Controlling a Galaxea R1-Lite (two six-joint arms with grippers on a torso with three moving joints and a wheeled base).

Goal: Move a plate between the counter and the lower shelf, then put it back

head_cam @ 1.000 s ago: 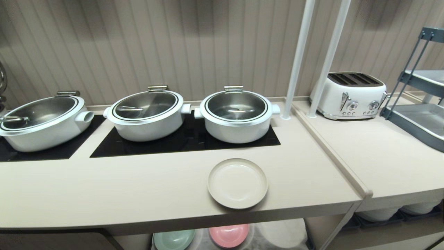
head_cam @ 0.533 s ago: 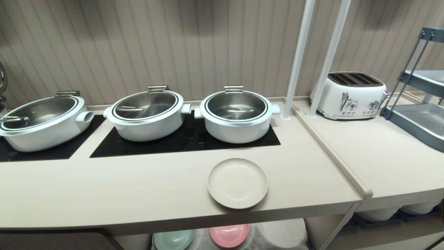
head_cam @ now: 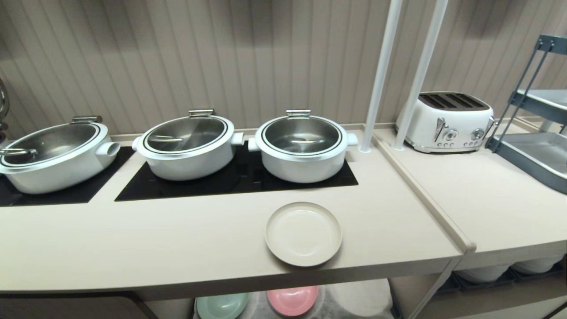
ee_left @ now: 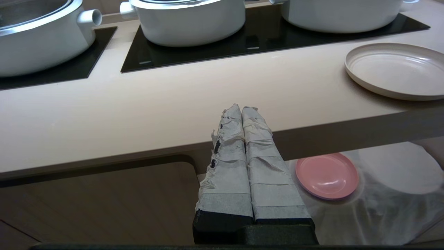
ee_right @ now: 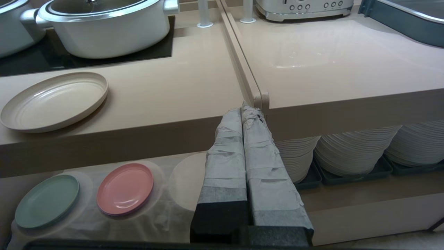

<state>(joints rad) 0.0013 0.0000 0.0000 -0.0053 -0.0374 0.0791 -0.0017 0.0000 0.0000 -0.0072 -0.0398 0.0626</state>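
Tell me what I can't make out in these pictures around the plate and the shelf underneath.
- Head view: the lower shelf is mostly cut off by the bottom edge and the counter front.
- Left wrist view: the left tool hides the shelf's left part; the plate is clipped at the right edge.
- Right wrist view: the right tool covers part of the round bare spot beside the pink plate.

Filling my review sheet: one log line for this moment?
cream plate: on counter, untouched | left gripper: shut, empty | right gripper: shut, empty
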